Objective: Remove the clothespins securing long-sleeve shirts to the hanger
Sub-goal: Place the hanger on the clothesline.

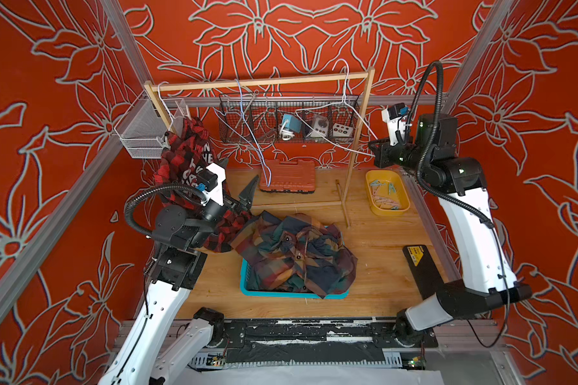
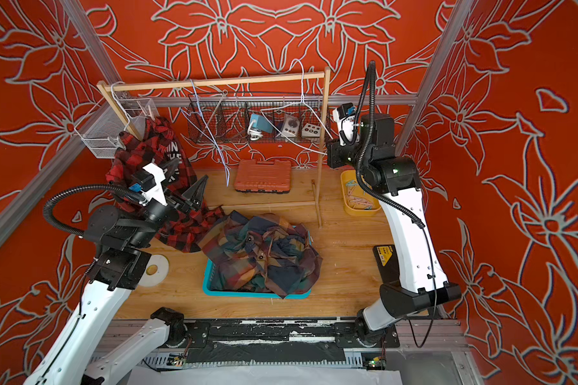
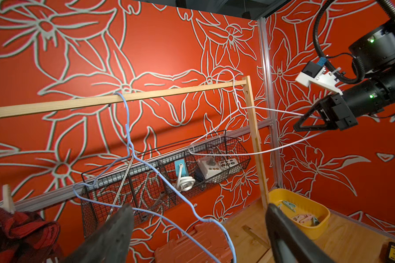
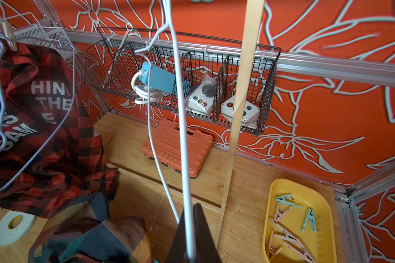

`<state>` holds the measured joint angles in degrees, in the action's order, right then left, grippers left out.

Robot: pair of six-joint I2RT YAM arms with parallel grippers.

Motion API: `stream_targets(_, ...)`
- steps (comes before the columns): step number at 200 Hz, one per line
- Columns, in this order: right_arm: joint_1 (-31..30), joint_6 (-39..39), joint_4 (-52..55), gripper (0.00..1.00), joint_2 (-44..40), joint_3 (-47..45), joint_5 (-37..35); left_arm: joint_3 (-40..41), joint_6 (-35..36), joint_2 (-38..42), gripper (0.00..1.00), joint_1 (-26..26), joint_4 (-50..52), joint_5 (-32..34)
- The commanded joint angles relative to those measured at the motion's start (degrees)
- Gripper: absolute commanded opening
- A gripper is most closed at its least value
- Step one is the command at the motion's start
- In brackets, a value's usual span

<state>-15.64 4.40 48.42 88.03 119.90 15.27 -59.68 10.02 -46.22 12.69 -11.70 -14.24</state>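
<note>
Unpegging, final shirt by judgement: right gripper (image 3: 300,125) pinched shut on bare white wire hanger (image 4: 183,136); left gripper (image 1: 241,170) gaping, empty; cream plastic clothespin (image 4: 8,36) on red-and-black plaid shirt (image 1: 181,156) lies outside its fingers (image 3: 114,234), so reorientation is probably needed.

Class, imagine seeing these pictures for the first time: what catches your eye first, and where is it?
A red check shirt hangs at the wooden rail's left end. Dark plaid shirts heap in a blue basket mid-table; the right gripper clamps an empty white hanger.
</note>
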Motion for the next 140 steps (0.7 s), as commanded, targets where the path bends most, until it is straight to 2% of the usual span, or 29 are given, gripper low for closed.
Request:
stream_targets(1, 0.3, 1.3, -0.2, 0.0, -1.9, -2.2, -0.5, -2.9, -0.2, 1.0, 0.87, -0.2, 0.0, 4.7)
stream_targets(35, 0.2, 1.8, -1.5, 0.0, -4.4, -6.6, -0.4, -5.7, -1.0, 0.9, 0.84, -0.2, 1.3, 14.9)
stream_targets(64, 0.2, 2.4, -2.7, 0.0, -6.2, -8.9, 0.2, -8.3, 0.9, 0.3, 0.81, -0.2, 3.7, 29.1)
stream_targets(81, 0.2, 2.8, -3.8, 0.14, -7.3, -10.7, 0.6, -11.1, 2.6, -0.9, 0.79, -0.2, 7.1, 37.7)
stream_targets(110, 0.3, 3.6, -5.7, 0.33, -9.6, -14.7, 1.4, -14.0, 5.3, -2.8, 0.78, -0.2, 10.1, 48.1)
stream_targets(140, 0.3, 4.4, -7.0, 0.49, -11.7, -18.7, 3.1, -17.1, 8.1, -4.8, 0.78, -0.2, 12.2, 54.6)
